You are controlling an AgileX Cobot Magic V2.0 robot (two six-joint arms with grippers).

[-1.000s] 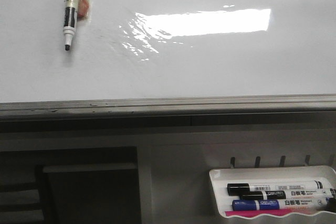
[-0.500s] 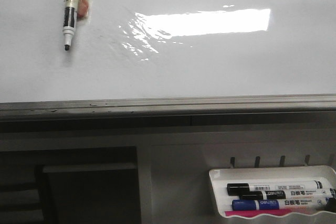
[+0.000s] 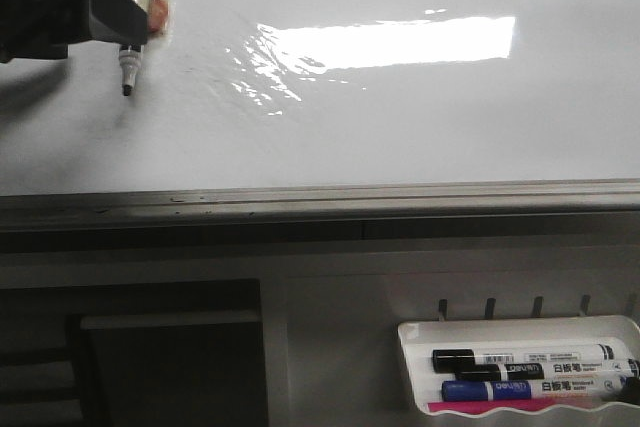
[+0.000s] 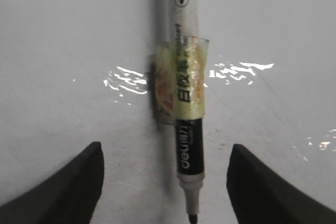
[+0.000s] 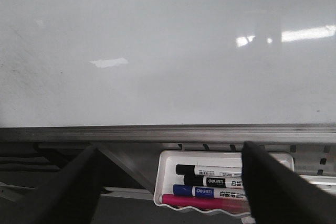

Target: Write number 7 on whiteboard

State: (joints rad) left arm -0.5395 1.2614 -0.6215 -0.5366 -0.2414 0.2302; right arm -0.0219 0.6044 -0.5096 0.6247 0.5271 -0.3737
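No number 7 shows yet on the whiteboard (image 3: 400, 127), which fills the upper frame: the left gripper (image 4: 165, 182), fingers spread, straddles the taped marker (image 4: 185, 103) ungrasped at upper left, so everything remains.

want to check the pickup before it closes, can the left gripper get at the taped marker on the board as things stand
Probably yes. In the left wrist view the left gripper is open, with the marker running between its fingers and nothing but bare whiteboard beside it. The yellowish tape holding the marker to the board may resist the pull.
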